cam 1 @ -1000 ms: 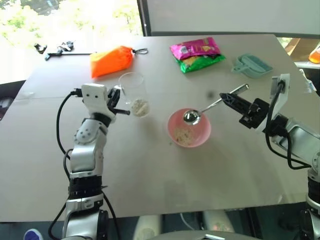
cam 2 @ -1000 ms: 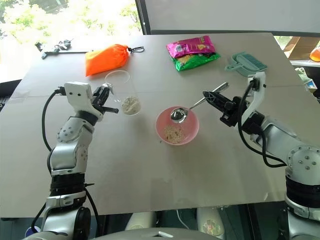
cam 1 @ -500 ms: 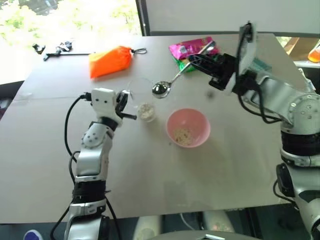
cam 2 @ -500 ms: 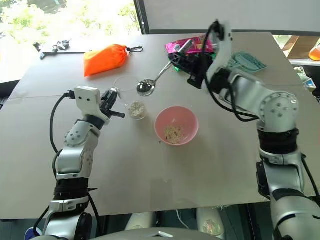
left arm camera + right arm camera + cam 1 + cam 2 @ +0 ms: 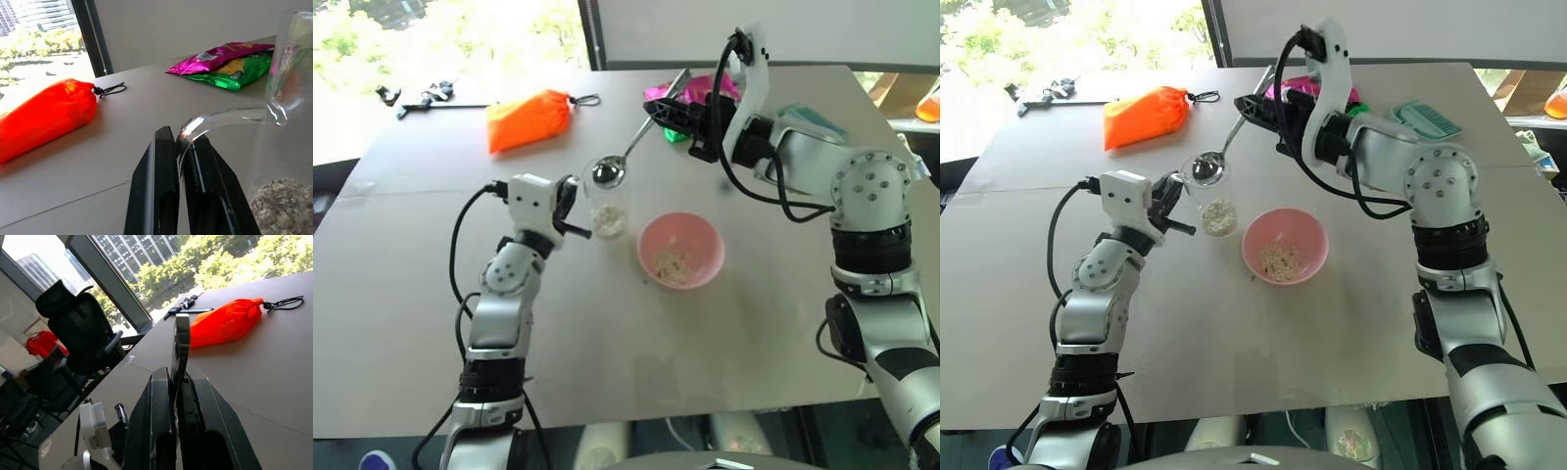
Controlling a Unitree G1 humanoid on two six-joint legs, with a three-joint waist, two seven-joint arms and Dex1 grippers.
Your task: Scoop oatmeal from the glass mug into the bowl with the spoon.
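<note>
The glass mug [image 5: 608, 208] stands on the table just left of the bowl, with pale oatmeal [image 5: 610, 224] in its bottom. My left gripper [image 5: 178, 142] is shut on the mug's clear side handle [image 5: 222, 118]. The silver spoon [image 5: 607, 173] slants down from the upper right, and its small bowl hovers at the mug's mouth. My right gripper [image 5: 177, 374] is shut on the spoon's handle [image 5: 181, 335], up above the far side of the table. The pink bowl [image 5: 703, 236] sits at the table's middle with a little oatmeal [image 5: 673, 264] inside.
An orange pouch [image 5: 530, 117] lies at the back left. Pink and green snack packets [image 5: 222, 61] lie at the back, partly behind my right arm. A teal dustpan [image 5: 1425, 119] is at the back right, and black bits [image 5: 421, 95] sit at the far left corner.
My right arm swung left and up, carrying the spoon from over the pink bowl to the mug's mouth. My left gripper brought the mug upright and a little toward the bowl.
</note>
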